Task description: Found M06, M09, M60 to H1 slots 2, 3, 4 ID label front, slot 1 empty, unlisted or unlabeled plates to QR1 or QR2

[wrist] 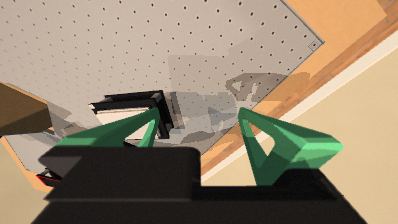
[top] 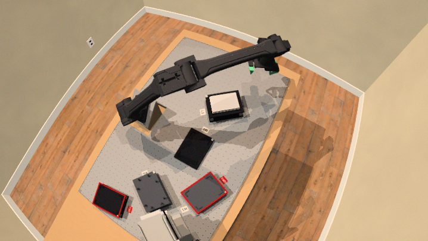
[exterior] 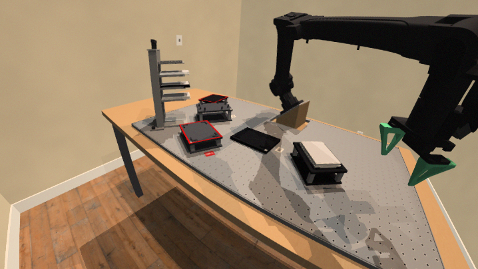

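Note:
My gripper [top: 261, 71] [exterior: 399, 164] [wrist: 198, 111] is open and empty, high above the far right end of the deck, well away from every plate. A white plate [top: 224, 101] [exterior: 320, 153] [wrist: 122, 116] lies on the black landing nest L1 [top: 226, 116] [exterior: 315, 175] [wrist: 164, 111]. The plate hotel H1 [exterior: 156, 90] [top: 155, 226] stands at the far end. Its slot 3 holds a light plate [exterior: 175, 72], slot 2 a dark plate [exterior: 174, 84], and slot 1 a light plate [exterior: 176, 96]. The top shelf [exterior: 171, 61] looks thin; I cannot tell if a plate lies there. No labels are readable.
One red-edged quarantine nest [top: 204, 192] [exterior: 200, 132] is bare. The other [top: 109, 199] [exterior: 214, 98] holds a black plate. The grey regrip nest [top: 152, 191] [exterior: 214, 110] stands between them. The flat black N6 nest [top: 194, 148] [exterior: 255, 139] lies mid-deck. A brown block [top: 155, 115] [exterior: 294, 115] stands by the arm's base.

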Robot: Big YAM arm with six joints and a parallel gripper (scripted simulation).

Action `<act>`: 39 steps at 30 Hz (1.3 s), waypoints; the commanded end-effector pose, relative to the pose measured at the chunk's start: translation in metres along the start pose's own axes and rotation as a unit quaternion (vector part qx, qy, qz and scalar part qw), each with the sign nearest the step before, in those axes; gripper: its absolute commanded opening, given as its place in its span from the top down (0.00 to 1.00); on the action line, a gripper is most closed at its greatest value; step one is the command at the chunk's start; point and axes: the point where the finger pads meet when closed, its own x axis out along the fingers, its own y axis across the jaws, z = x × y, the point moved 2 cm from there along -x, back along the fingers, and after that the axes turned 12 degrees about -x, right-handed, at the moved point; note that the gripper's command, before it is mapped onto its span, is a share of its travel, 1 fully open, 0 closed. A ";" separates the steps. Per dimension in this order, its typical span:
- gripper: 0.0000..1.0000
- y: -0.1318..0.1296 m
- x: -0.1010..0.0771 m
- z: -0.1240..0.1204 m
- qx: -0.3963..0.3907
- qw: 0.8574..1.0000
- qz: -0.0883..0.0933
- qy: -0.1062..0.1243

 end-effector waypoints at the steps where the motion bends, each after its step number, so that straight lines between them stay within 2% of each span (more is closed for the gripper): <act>1: 0.00 -0.001 -0.008 0.000 0.001 1.000 -0.007 0.000; 17: 0.00 -0.001 -0.008 0.000 0.001 1.000 -0.007 0.000; 18: 1.00 -0.001 -0.030 -0.009 0.027 0.999 -0.030 -0.004; 21: 1.00 0.004 -0.035 -0.017 0.063 0.997 -0.035 -0.006; 22: 1.00 0.010 -0.036 -0.021 0.060 0.998 -0.024 -0.005; 23: 1.00 0.011 -0.037 -0.025 0.061 0.998 -0.022 -0.005; 24: 1.00 0.009 -0.045 -0.031 0.066 0.997 -0.029 -0.008; 25: 1.00 0.014 -0.040 -0.031 0.076 0.997 -0.024 -0.006; 32: 1.00 0.025 -0.051 -0.044 0.152 0.988 -0.034 -0.009; 34: 1.00 0.025 -0.051 -0.044 0.152 0.988 -0.034 -0.009; 35: 1.00 0.026 -0.029 -0.035 0.148 0.989 -0.012 -0.002; 36: 1.00 0.030 -0.050 -0.046 0.154 0.988 -0.027 -0.008; 39: 1.00 0.037 -0.058 -0.054 0.183 0.983 -0.033 -0.009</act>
